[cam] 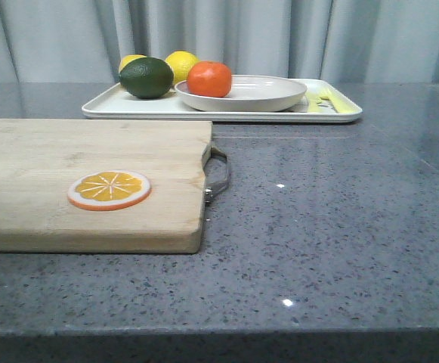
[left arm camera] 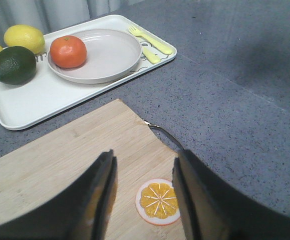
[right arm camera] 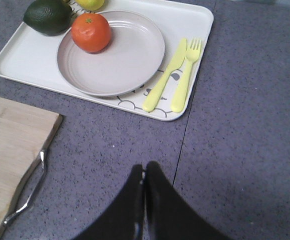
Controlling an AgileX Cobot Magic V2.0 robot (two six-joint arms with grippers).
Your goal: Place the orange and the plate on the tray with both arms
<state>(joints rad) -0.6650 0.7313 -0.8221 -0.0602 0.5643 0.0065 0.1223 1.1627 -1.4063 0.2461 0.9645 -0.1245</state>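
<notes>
The orange (cam: 209,79) sits on the off-white plate (cam: 268,92), at its left side. The plate rests on the white tray (cam: 128,106) at the back of the table. All three also show in the left wrist view, orange (left arm camera: 68,51), plate (left arm camera: 110,55), tray (left arm camera: 45,97), and in the right wrist view, orange (right arm camera: 91,32), plate (right arm camera: 125,60), tray (right arm camera: 30,60). My left gripper (left arm camera: 144,160) is open and empty above the wooden cutting board. My right gripper (right arm camera: 145,169) is shut and empty over bare table, short of the tray. Neither gripper shows in the front view.
A dark green fruit (cam: 146,77) and two yellow lemons (cam: 181,64) lie on the tray's left part. A yellow knife and fork (right arm camera: 177,75) lie on its right part. The cutting board (cam: 53,174) with metal handle (cam: 217,174) holds an orange slice (cam: 109,189).
</notes>
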